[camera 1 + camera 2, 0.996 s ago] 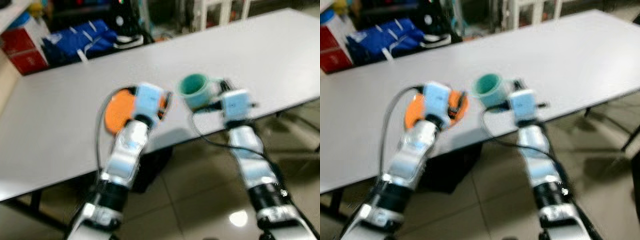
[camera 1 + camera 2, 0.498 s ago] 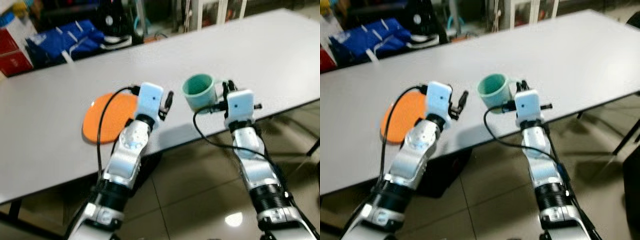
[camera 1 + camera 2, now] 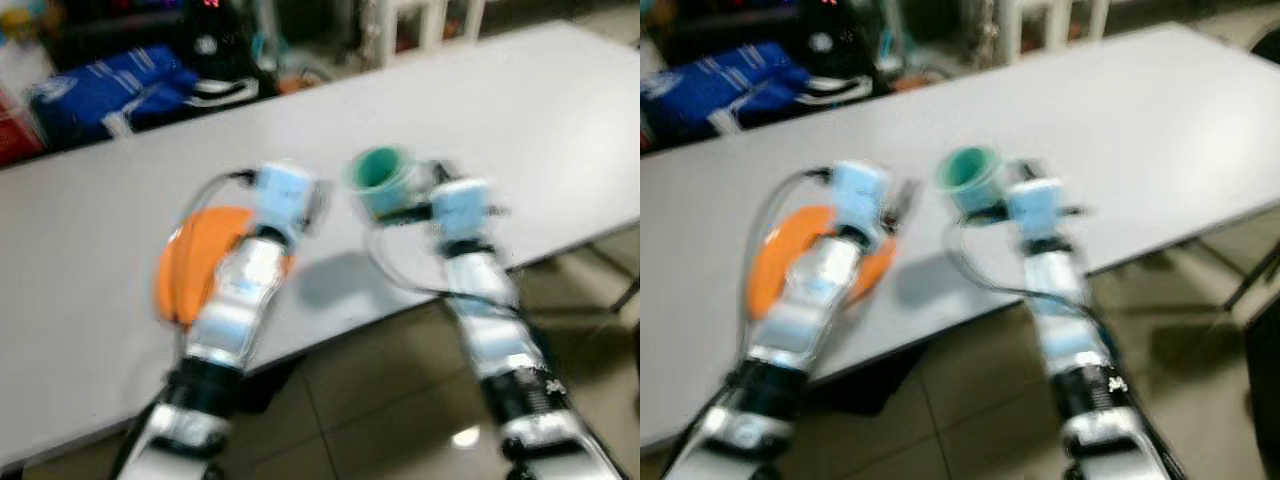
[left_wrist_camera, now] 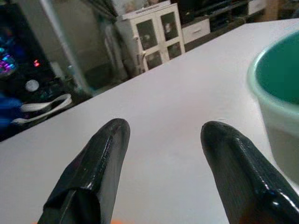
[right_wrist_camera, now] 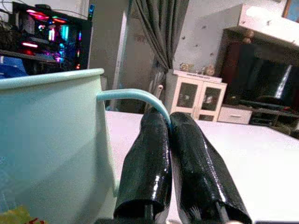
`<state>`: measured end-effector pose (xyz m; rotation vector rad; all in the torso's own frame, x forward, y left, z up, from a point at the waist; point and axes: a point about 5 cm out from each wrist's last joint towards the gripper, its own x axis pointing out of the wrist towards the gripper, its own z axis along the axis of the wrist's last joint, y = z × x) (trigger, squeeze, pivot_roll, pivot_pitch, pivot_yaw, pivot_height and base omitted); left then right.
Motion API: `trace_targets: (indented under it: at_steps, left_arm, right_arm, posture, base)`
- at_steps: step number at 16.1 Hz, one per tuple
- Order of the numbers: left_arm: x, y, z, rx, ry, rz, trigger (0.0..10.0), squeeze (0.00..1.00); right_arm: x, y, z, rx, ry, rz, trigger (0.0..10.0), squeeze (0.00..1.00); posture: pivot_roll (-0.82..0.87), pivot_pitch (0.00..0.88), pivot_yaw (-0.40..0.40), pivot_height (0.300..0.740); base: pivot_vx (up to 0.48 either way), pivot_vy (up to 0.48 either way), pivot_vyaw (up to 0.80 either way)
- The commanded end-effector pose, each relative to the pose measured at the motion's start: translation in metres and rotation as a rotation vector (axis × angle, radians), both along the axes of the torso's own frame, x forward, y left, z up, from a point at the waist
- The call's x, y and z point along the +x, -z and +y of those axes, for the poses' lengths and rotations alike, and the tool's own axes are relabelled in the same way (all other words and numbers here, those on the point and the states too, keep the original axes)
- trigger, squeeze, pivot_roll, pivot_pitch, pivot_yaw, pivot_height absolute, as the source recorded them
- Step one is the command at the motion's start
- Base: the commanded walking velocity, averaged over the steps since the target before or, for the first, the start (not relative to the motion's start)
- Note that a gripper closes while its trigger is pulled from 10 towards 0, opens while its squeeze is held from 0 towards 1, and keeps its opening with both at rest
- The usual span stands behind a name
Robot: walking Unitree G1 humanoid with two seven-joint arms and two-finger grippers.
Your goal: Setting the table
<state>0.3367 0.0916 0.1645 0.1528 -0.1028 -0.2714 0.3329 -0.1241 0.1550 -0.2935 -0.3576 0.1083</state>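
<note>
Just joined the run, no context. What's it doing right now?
It's setting the white table. The right gripper is shut on the handle of the green mug, holding it near the table's near edge. The left gripper is open with nothing between its fingers, above the tabletop beside the mug. The orange plate lies flat on the table, partly under the left arm. The head views are motion-blurred.

Head stereo pair looks down, blurred, at white table (image 3: 560, 110); wrist cams sit close, both apparently catching the green mug (image 5: 51, 140).
</note>
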Motion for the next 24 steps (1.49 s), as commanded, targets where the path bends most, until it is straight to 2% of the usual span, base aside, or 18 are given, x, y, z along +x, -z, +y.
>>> trace_targets:
  at_steps: [1, 4, 5, 9, 11, 12, 13, 16, 18, 19, 24]
  left_arm:
    - [-0.001, -0.005, -0.012, 0.002, 0.041, -0.015, 10.0, 0.0]
    - [-0.002, -0.005, -0.013, 0.005, 0.05, -0.015, 10.0, 0.0]
    - [-0.003, -0.005, -0.015, -0.012, 0.058, -0.011, 10.0, 0.0]
    - [-0.005, -0.003, -0.015, -0.023, 0.061, 0.0, 10.0, 0.0]
    - [-0.01, -0.004, -0.014, -0.022, 0.071, 0.003, 10.0, 0.0]
    - [-0.011, -0.004, -0.014, -0.022, 0.071, 0.003, 10.0, 0.0]
    - [-0.016, -0.004, -0.008, -0.012, 0.065, 0.006, 10.0, 0.0]
    - [-0.025, -0.001, 0.007, 0.021, 0.037, 0.021, 10.0, 0.0]
    - [-0.03, -0.001, 0.013, 0.031, 0.017, 0.025, 10.0, 0.0]
    - [-0.036, -0.002, 0.019, 0.03, -0.006, 0.026, 10.0, 0.0]
    - [-0.051, -0.004, 0.028, 0.034, -0.039, 0.034, 10.0, 0.0]
  right_arm:
    - [0.002, -0.006, -0.01, -0.01, 0.029, -0.023, 0.0, 0.0]
    - [0.003, -0.004, -0.008, -0.007, 0.019, -0.011, 0.0, 0.0]
    - [0.005, -0.004, -0.003, 0.005, -0.005, 0.008, 10.0, 0.0]
    - [0.019, -0.02, 0.019, 0.073, -0.088, 0.014, 10.0, 0.0]
    - [0.042, -0.023, 0.027, 0.194, -0.073, 0.111, 10.0, 0.0]
    - [0.043, -0.022, 0.027, 0.199, -0.074, 0.116, 10.0, 0.0]
    - [0.05, -0.015, 0.029, 0.256, -0.048, 0.194, 10.0, 0.0]
    - [0.052, 0.002, 0.036, 0.35, -0.056, 0.315, 10.0, 0.0]
    - [0.05, 0.012, 0.042, 0.34, -0.064, 0.359, 10.0, 0.0]
    - [0.046, 0.02, 0.046, 0.279, -0.061, 0.36, 10.0, 0.0]
    - [0.044, 0.022, 0.044, 0.115, -0.016, 0.292, 10.0, 0.0]
  posture:
    - [-0.16, 0.0, 0.148, 0.74]
    - [-0.16, 0.0, 0.152, 0.74]
    - [-0.16, 0.0, 0.155, 0.74]
    - [-0.16, 0.0, 0.164, 0.74]
    - [-0.12, 0.0, 0.171, 0.74]
    - [-0.12, 0.0, 0.171, 0.74]
    - [-0.07, 0.0, 0.181, 0.74]
    - [-0.01, 0.008, 0.19, 0.74]
    - [0.02, 0.024, 0.184, 0.74]
    - [0.05, 0.044, 0.186, 0.74]
    - [0.09, 0.071, 0.182, 0.74]
  base:
    - [0.48, 0.0, 0.0]
    - [0.48, 0.0, 0.0]
    - [0.0, 0.0, 0.0]
    - [0.0, 0.0, 0.0]
    - [0.0, 0.0, 0.0]
    - [0.0, 0.0, 0.0]
    - [0.0, 0.0, 0.0]
    - [0.0, 0.0, 0.0]
    - [0.0, 0.0, 0.0]
    - [0.0, 0.0, 0.0]
    - [0.0, 0.0, 0.0]
